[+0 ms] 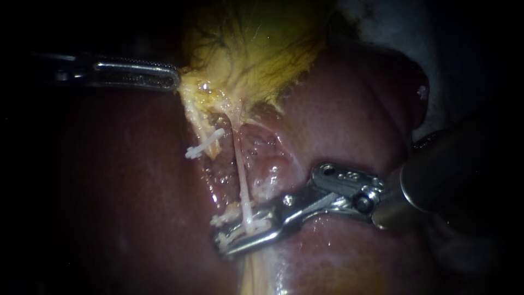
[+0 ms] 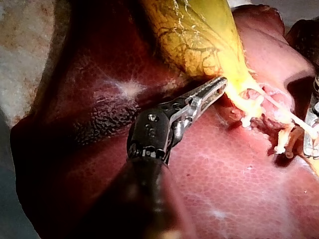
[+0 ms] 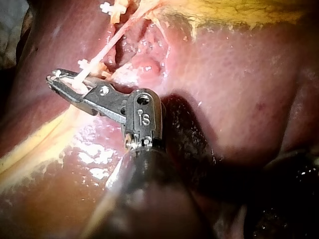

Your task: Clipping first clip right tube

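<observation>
The right tube is a thin pale strand running down from the yellow gallbladder. Low on this strand, my right instrument has its jaws shut around it, with a white clip showing inside them. From the right wrist view the same jaws pinch the strand. The left tube, yellowish, carries a white clip; a second white clip sits lower, just above the right jaws. My left instrument is shut on the gallbladder's lower edge, holding it to the left.
Dark red liver lies to the left and right of the tubes. Raw, glistening tissue lies between the tubes and the right instrument's shaft. Pale cloth shows beyond the liver's edge in the left wrist view.
</observation>
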You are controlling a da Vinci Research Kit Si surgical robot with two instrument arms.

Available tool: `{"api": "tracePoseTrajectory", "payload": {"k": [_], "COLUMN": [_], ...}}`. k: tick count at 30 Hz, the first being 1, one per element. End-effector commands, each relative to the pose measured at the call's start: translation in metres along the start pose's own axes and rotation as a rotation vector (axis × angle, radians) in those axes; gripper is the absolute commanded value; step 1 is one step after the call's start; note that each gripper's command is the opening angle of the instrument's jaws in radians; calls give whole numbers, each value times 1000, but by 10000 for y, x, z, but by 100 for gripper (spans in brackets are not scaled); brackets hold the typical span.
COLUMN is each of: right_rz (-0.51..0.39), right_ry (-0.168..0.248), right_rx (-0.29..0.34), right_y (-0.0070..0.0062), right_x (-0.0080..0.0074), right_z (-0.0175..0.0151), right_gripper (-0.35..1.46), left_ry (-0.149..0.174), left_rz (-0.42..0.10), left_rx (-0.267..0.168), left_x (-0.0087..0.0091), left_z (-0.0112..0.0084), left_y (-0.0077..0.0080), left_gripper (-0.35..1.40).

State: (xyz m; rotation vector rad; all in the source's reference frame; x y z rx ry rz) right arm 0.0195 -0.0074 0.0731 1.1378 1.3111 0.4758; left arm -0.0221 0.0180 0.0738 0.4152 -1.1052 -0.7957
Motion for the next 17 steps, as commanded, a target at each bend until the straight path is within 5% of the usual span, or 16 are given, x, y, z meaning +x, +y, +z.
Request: {"api": "tracePoseTrajectory", "payload": {"k": [1, 17], "right_rz": [12, 18], "right_ry": [10, 15], "right_rx": [-16, -22], "right_y": [0, 2], "right_x": [0, -1], "right_z": [-1, -7], "right_gripper": [-35, -35], "left_ry": [0, 0], "left_rz": [0, 0], "left_rx": [0, 0], "left_x": [0, 0], "left_z": [0, 0], "left_y": [0, 0], "left_gripper": [-35, -35]}}
